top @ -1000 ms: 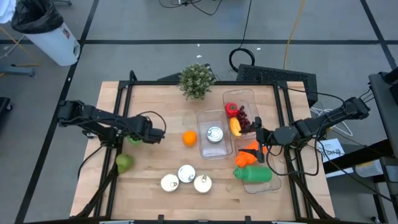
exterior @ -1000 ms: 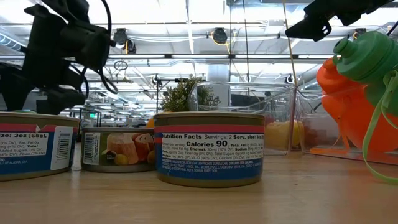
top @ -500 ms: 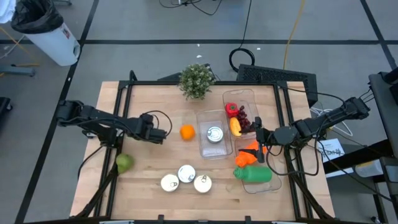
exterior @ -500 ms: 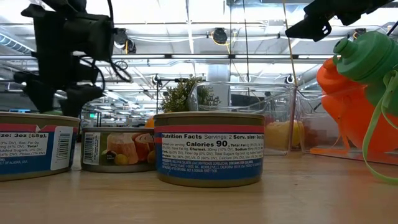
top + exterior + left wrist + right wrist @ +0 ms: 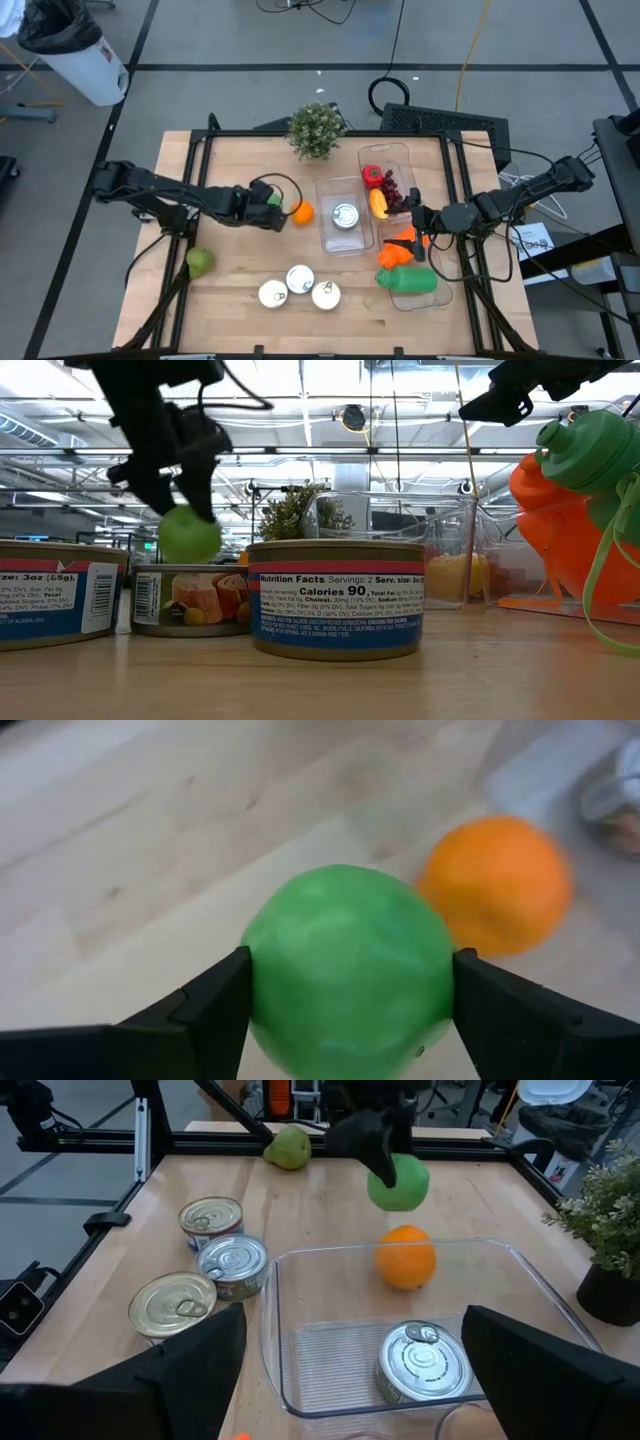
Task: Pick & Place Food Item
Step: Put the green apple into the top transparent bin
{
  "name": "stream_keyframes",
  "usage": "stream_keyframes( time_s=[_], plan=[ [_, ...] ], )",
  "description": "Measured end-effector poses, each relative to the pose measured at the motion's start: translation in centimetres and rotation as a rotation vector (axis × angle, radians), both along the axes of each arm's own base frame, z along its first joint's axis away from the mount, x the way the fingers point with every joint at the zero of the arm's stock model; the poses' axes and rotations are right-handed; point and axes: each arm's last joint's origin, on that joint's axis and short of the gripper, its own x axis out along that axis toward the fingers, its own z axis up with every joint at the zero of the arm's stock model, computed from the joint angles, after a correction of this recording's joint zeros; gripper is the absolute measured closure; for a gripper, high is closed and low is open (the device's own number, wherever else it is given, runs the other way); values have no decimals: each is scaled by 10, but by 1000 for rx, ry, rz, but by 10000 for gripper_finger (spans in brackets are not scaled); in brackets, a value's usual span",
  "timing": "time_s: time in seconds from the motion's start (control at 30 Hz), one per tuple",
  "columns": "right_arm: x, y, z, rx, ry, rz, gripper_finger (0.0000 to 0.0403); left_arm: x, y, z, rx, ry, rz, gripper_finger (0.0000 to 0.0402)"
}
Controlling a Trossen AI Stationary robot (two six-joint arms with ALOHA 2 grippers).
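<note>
A round green fruit (image 5: 348, 955) sits between the fingers of my left gripper (image 5: 270, 203), which is shut on it just left of an orange (image 5: 301, 212) lying on the table. The low view shows the green fruit (image 5: 188, 537) under the dark fingers. The right wrist view shows the green fruit (image 5: 398, 1183) above the orange (image 5: 405, 1257). A clear bin (image 5: 328, 238) right of the orange holds a can (image 5: 345, 215). My right gripper (image 5: 413, 222) waits open over the bins on the right. My left gripper pinches the green fruit between its two fingers (image 5: 215, 1005), one on each side at its widest part (image 5: 262, 960). The fingers slant down from above and from the table's left. The fruit hangs at the fingertips (image 5: 172, 485), lifted clear of the table.
A pear (image 5: 200, 262) lies near the left edge. Three cans (image 5: 300, 279) stand toward the near edge. A long clear bin (image 5: 402, 152) holds red and yellow food. Orange and green bottles (image 5: 408, 280) lie near the right edge. A potted plant (image 5: 317, 130) stands at the far edge.
My left gripper has travelled toward the table's right, from left of centre to right beside the orange. The green fruit has gone with it and now shows in the low view, where it was not seen before.
</note>
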Motion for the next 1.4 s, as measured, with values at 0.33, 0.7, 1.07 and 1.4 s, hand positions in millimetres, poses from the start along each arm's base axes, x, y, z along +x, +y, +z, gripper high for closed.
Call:
stream_keyframes(
  time_s=[0.33, 0.7, 1.07, 1.4],
  plan=[
    [0, 0, 0, 0, 0, -1, 53, 35, -12, 37, 76, -237, -305, 135],
    [10, 3, -5, 40, 12, -19, 53, 61, -51, 78, 192, -670, -953, 116],
    [67, 28, -13, -23, -242, 156, 58, 68, -66, 73, 149, -731, -1099, 116],
    [95, 27, -31, 8, -317, 229, 128, 75, -68, 64, 136, -723, -1112, 131]
  ],
)
